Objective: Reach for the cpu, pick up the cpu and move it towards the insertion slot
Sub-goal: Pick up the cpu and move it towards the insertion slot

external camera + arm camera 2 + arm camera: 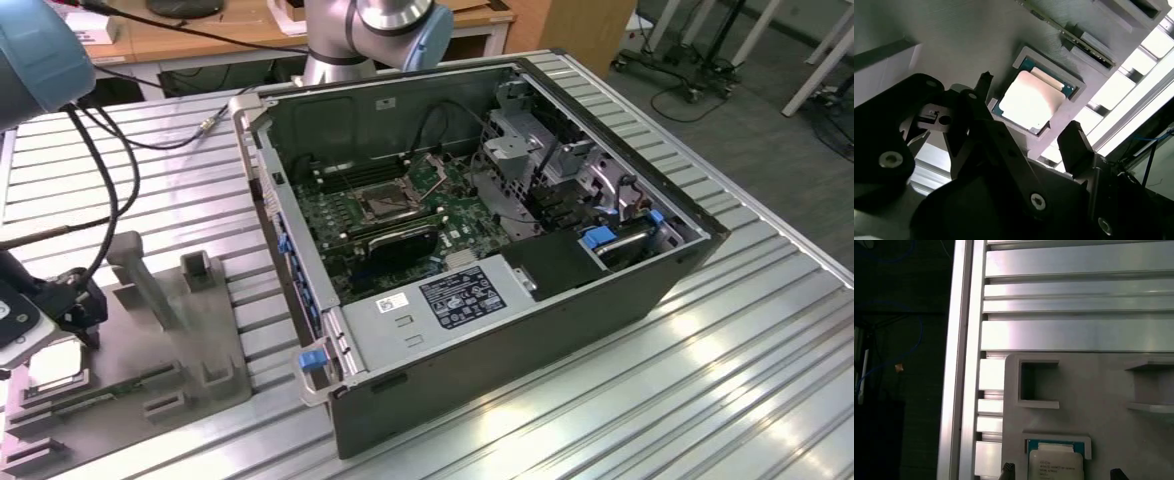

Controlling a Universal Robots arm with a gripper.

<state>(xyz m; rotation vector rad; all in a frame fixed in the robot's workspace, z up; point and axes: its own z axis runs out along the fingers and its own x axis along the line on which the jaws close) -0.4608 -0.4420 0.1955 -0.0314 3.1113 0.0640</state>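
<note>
The cpu point(1029, 102) lies flat in a square nest in the grey tray point(200, 340), low on the exterior view's left. The gripper point(1028, 104) hangs right over it. It is spread wide, with a finger point(1074, 142) on each side, and it holds nothing. The slot point(378, 203) is well apart from the cpu, inside the open case point(534, 330) in the middle of the exterior view.

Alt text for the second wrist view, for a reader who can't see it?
The cpu lies flat in a square recess of the grey tray, silvery top up. The hand is open over it, one dark fingertip off each side, not gripping. A memory stick lies in the tray beyond.
</note>
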